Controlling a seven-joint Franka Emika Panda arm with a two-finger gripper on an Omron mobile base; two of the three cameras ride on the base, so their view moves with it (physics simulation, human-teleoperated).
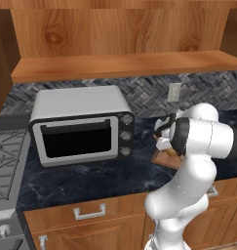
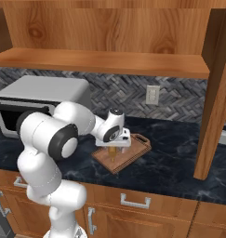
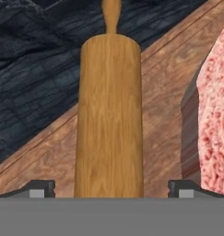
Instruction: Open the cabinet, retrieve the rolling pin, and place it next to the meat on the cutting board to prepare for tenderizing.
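On the board (image 3: 49,156), the pin (image 3: 109,120) lies beside the meat (image 3: 215,115); jaws spread clear, ready to grasp the pin.

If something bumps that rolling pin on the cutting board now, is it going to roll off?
It could roll: the rolling pin is a smooth round cylinder lying flat on the cutting board. The meat beside it would probably stop it that way. It looks like stiff wood, unlikely to bend. The gripper fingers stand clear.
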